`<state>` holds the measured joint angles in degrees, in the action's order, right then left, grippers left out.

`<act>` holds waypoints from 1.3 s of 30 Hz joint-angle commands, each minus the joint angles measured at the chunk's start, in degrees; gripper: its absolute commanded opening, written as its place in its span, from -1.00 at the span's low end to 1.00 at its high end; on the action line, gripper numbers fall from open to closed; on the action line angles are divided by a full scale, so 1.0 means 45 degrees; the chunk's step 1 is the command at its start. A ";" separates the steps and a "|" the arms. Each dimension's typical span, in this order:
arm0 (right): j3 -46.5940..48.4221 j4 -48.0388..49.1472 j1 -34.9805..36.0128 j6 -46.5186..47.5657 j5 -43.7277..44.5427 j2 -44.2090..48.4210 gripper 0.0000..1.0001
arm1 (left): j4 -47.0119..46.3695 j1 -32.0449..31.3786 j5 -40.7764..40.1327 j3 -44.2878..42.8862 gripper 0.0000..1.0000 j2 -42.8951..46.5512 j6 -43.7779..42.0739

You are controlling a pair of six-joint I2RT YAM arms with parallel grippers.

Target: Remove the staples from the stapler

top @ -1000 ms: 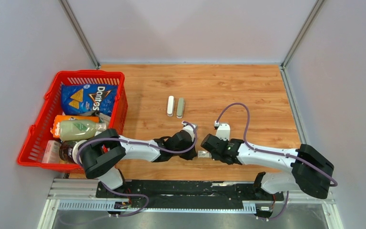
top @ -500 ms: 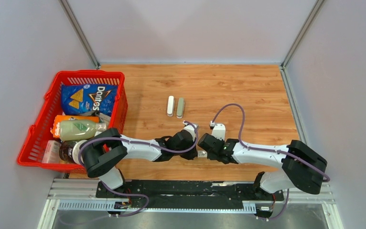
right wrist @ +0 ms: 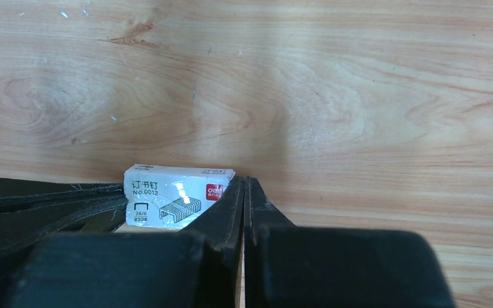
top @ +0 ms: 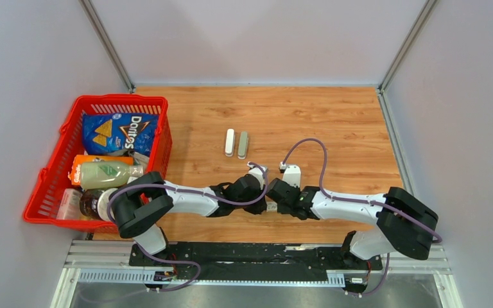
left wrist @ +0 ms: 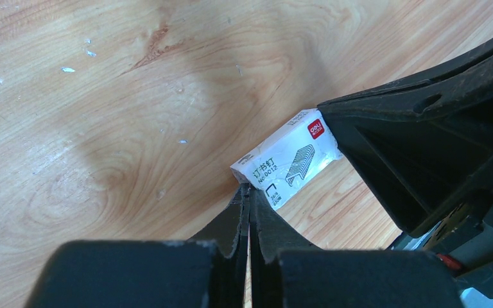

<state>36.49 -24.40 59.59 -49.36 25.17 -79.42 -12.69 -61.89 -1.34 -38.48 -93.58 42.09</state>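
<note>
This is a robotics lab test cell rather than a home or a shop. The wood-grain table (top: 334, 122) is boxed in on its far, left and right sides by plain pale grey panels (top: 257, 38) set in slim metal posts (top: 106, 45). Along the table's near edge runs a slotted aluminium rail (top: 96, 260), and bolted to it are two white-and-black robot arms, the left arm (top: 189, 200) and the right arm (top: 350, 206), with purple cables (top: 308, 140) looping over them. At the table's left edge stands a red shopping basket (top: 122, 98) of packaged groceries, among them a Doritos bag (top: 121, 131) and a pale bottle (top: 106, 174).
</note>
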 commanded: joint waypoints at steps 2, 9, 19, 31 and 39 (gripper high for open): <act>0.0211 0.0659 0.0175 -0.0241 -0.0751 -0.0223 -1.00 | 0.0925 -0.0114 -0.0013 0.0113 -1.00 -0.0494 -0.0270; 0.0095 -0.0591 0.0194 -0.0416 0.0363 0.0440 -0.91 | 0.1374 -0.0114 -0.0403 0.0250 -1.00 0.0209 -0.0387; 0.0094 -0.1744 0.0117 -0.0515 0.1457 0.1554 -0.32 | 0.2584 -0.0114 -0.1263 0.0074 -0.80 0.1401 -0.0661; -0.0102 -0.2543 0.0097 -0.0418 0.2023 0.3018 0.59 | 0.4613 -0.0114 -0.2493 0.0407 -0.11 0.3879 -0.0778; 0.0445 -0.3892 0.0097 -0.0085 0.2883 0.4678 1.00 | 0.6177 -0.0114 -0.3763 0.0406 0.64 0.6163 -0.1090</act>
<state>35.75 -39.31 59.96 -50.48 34.09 -62.43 11.07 -62.17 -13.87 -36.47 -71.22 38.52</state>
